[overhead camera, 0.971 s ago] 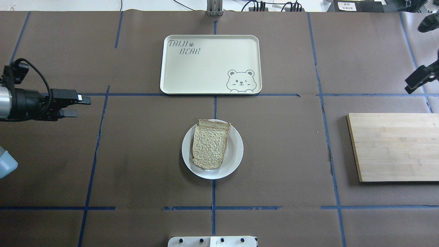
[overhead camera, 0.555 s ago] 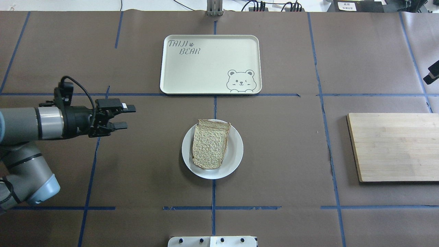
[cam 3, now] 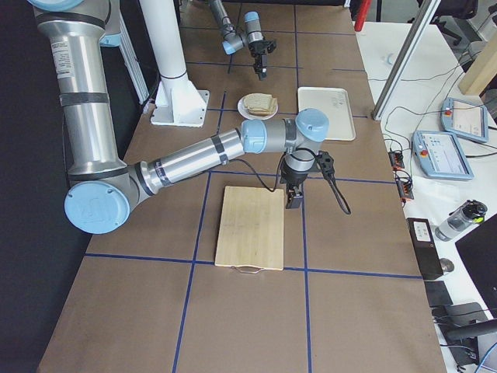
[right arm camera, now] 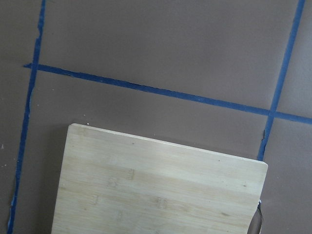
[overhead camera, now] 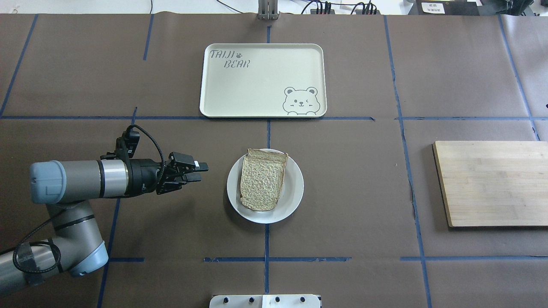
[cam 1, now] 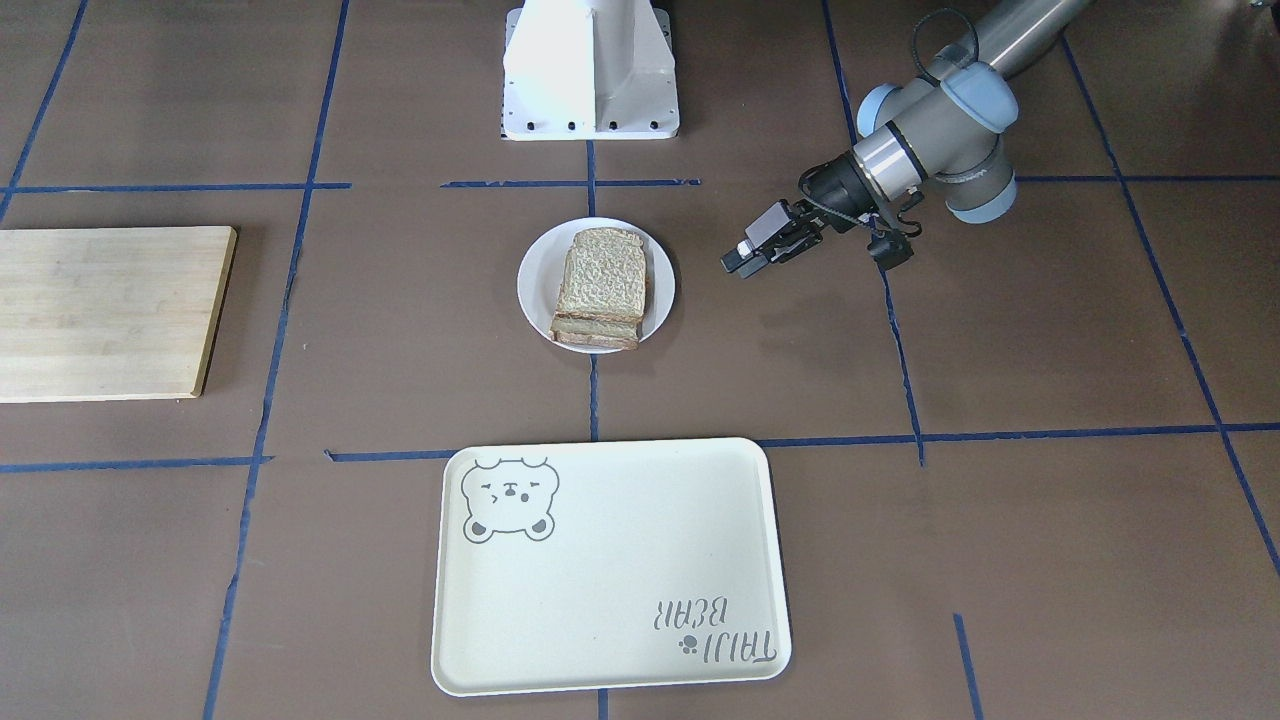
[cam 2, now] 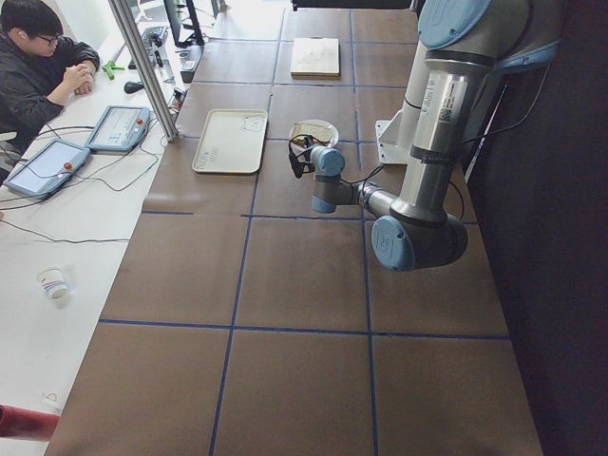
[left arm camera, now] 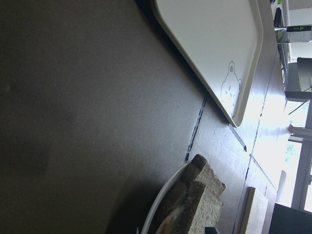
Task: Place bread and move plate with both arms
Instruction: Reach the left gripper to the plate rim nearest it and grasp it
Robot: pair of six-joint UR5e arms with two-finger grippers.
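The small white plate [overhead camera: 295, 188] sits at the table's middle with the tan, rough bread [overhead camera: 262, 179] on top of a stack on it; both also show in the front view, the plate [cam 1: 530, 285] and the bread [cam 1: 600, 278]. My left gripper [overhead camera: 199, 170] is open and empty, level with the plate and a short gap to its left, fingers pointing at it; it also shows in the front view [cam 1: 738, 262]. The left wrist view shows the plate's rim [left arm camera: 163, 204] and the bread stack [left arm camera: 200, 195]. My right gripper [cam 3: 293, 200] shows only in the right side view, over the cutting board's far edge; I cannot tell if it is open.
A cream bear tray [overhead camera: 261, 81] lies beyond the plate. A wooden cutting board [overhead camera: 492, 184] lies at the right and shows in the lower part of the right wrist view [right arm camera: 156, 185]. The white robot base [cam 1: 590, 70] is at the near edge. An operator [cam 2: 38, 57] sits beyond the table.
My left arm has swung in from the left edge, right and nearer, up to the plate's left side. The right gripper has gone out of the overhead view at the right edge.
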